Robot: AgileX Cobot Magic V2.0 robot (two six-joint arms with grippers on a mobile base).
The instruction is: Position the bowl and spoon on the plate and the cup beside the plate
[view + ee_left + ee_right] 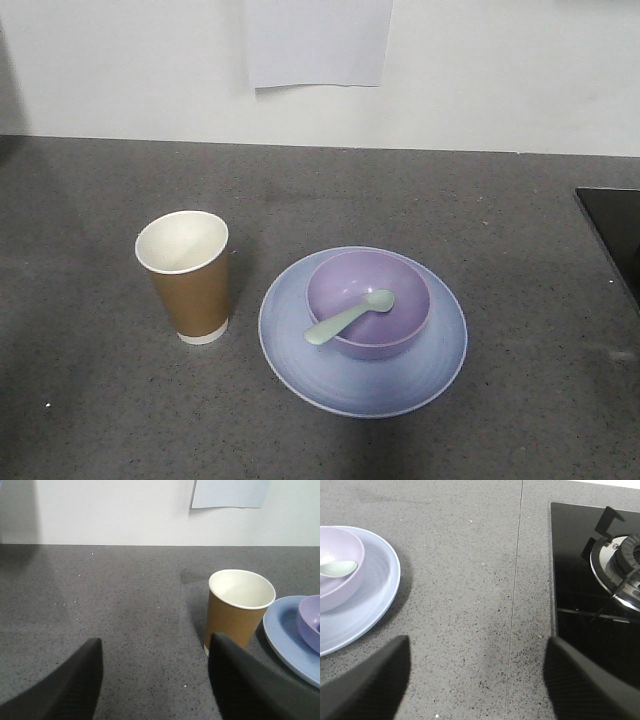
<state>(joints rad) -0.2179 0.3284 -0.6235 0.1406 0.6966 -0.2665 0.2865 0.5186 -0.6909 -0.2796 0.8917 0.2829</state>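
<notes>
The pale blue plate (300, 355) lies on the grey counter with the lavender bowl (368, 288) standing on it. A mint-green spoon (348, 317) rests in the bowl, its handle over the front-left rim. The brown paper cup (190, 285) stands upright just left of the plate. In the left wrist view my left gripper (156, 645) is open over bare counter, the cup (235, 615) just beyond its right finger. My right gripper (477, 645) is open and empty, to the right of the plate (365, 605), bowl (337, 565) and spoon (337, 568). Neither gripper shows in the front view.
A black glass hob (590, 590) with a gas burner (625, 565) lies at the right, its corner (615, 225) seen in the front view. A white wall with a paper sheet (318, 42) closes the back of the counter.
</notes>
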